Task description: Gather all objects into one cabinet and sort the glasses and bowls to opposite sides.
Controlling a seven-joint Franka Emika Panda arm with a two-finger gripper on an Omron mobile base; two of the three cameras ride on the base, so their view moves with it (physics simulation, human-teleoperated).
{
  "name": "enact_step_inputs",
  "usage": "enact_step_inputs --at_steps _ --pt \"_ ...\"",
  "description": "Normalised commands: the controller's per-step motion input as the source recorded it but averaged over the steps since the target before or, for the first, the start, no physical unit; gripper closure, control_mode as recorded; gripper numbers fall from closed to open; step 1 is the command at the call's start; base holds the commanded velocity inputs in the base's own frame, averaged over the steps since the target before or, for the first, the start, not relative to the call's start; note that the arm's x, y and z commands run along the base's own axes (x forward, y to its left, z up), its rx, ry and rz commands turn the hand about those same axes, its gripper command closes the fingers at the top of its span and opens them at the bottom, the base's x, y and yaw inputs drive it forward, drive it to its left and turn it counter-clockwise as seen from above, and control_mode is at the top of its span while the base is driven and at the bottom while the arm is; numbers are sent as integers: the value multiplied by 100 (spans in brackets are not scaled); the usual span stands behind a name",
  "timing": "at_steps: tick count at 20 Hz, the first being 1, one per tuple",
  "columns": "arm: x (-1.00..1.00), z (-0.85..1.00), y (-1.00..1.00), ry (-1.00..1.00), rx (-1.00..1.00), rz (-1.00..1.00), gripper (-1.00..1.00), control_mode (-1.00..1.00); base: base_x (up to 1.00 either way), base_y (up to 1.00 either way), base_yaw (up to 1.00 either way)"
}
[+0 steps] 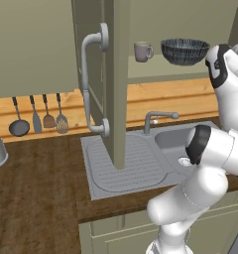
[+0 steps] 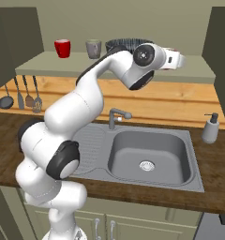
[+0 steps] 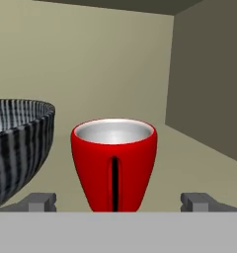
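Right now my gripper (image 3: 118, 201) is spread wide and grasps nothing, its fingertips (image 3: 40, 201) flanking the red mug (image 3: 114, 163) at centre frame on the cabinet shelf (image 3: 189, 163), beside the bowl (image 3: 17, 143) at left, presumably so I can close on it.

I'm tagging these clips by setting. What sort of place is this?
A kitchen, rendered rather than real: a steel sink with a tap set in a wooden counter, cooking utensils hanging on the wall, and an open wall cabinet holding mugs.
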Motion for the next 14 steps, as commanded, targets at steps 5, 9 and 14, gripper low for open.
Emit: enact_step_inputs --at_steps 5,9,14 --pt "12 -2 0 0 0 0 -100 -100 0 0 0" --pt "10 -3 0 0 0 0 -100 -100 0 0 0" --pt "0 -3 -8 0 0 0 100 -100 0 0 0"
